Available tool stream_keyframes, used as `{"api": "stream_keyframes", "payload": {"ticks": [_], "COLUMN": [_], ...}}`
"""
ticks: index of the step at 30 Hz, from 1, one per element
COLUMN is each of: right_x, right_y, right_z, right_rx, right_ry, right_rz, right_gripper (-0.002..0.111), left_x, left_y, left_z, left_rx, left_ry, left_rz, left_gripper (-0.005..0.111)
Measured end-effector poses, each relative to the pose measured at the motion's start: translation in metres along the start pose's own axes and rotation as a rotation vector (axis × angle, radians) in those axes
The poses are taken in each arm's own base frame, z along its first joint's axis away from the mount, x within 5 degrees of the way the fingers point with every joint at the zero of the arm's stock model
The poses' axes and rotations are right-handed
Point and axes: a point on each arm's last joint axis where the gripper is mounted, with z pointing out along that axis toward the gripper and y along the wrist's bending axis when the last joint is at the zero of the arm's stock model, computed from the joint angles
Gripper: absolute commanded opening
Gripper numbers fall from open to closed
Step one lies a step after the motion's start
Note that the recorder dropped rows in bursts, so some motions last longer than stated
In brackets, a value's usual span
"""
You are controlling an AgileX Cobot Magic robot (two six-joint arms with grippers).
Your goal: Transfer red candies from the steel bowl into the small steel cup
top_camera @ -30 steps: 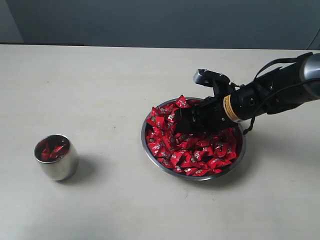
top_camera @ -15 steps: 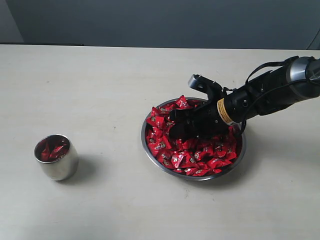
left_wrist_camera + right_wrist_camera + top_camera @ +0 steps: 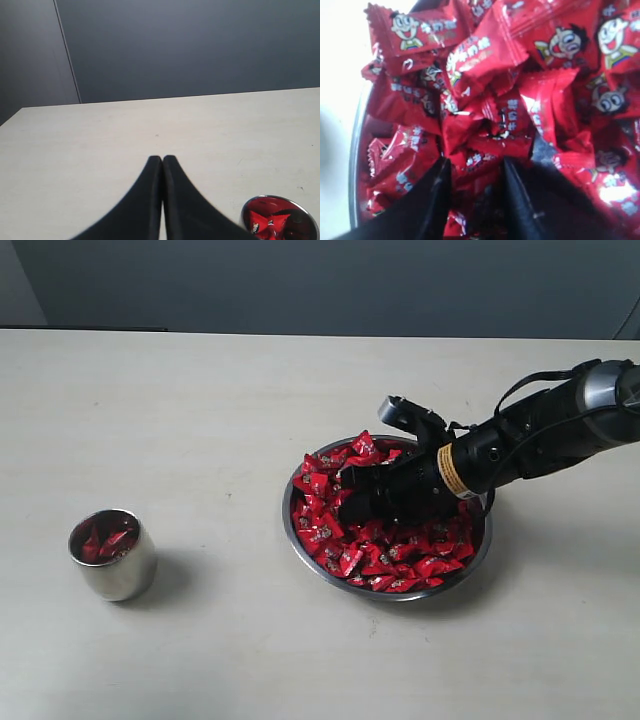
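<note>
a: what's the steel bowl [image 3: 287, 515] like?

b: wide, shallow and round, polished metal with a thin rim, sitting on a pale matte tabletop [image 3: 200, 410]. it's heaped with red candies [image 3: 400, 552], small shiny foil packets with crimped, saw-toothed ends.

a: and the right tool [image 3: 350, 495]?

b: it's a black tool on a black arm with a tan band [image 3: 452, 468], reaching in over the bowl's rim. its tip is down in the heap, on the side of the bowl nearest the small steel cup [image 3: 118, 578].

a: is it gripping anything?

b: the exterior view can't say. the right wrist view is closer. there the right tool [image 3: 475, 165] has its two dark fingers standing apart and sunk among the red candies [image 3: 485, 65], with wrappers in the gap. i can't tell if any candy is pinched. that view also shows cartoon faces and pale lettering on the foil, plus a strip of the steel bowl [image 3: 356, 150] wall.

a: where's the cup?

b: well apart from the bowl, on the side away from the right arm. it's a rounded, handleless, mirror-bright tumbler, with a few red candies inside.

a: and the left tool [image 3: 162, 159]?

b: it shows only in the left wrist view. its two smooth black fingers are pressed together with nothing between them, above bare tabletop, with the small steel cup [image 3: 278, 197] near them.
</note>
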Motion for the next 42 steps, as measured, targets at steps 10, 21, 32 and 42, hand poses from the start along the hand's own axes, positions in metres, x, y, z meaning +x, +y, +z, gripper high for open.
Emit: {"api": "stream_keyframes", "payload": {"ticks": [10, 21, 32, 42], "right_x": [0.001, -0.009, -0.023, -0.030], "right_y": [-0.001, 0.007, 0.031, 0.055], "right_z": [0.000, -0.019, -0.054, -0.090], "right_rx": [0.004, 0.072, 0.093, 0.092], "right_ry": [0.001, -0.082, -0.216, -0.336], "right_rz": [0.002, -0.093, -0.179, -0.239], "right_gripper": [0.008, 0.006, 0.006, 0.005], "left_x": [0.000, 0.000, 0.000, 0.000], "left_y": [0.000, 0.000, 0.000, 0.000], "left_z": [0.000, 0.000, 0.000, 0.000], "left_rx": [0.000, 0.000, 0.000, 0.000], "left_ry": [0.000, 0.000, 0.000, 0.000], "left_rz": [0.000, 0.000, 0.000, 0.000], "left_gripper": [0.000, 0.000, 0.000, 0.000]}}
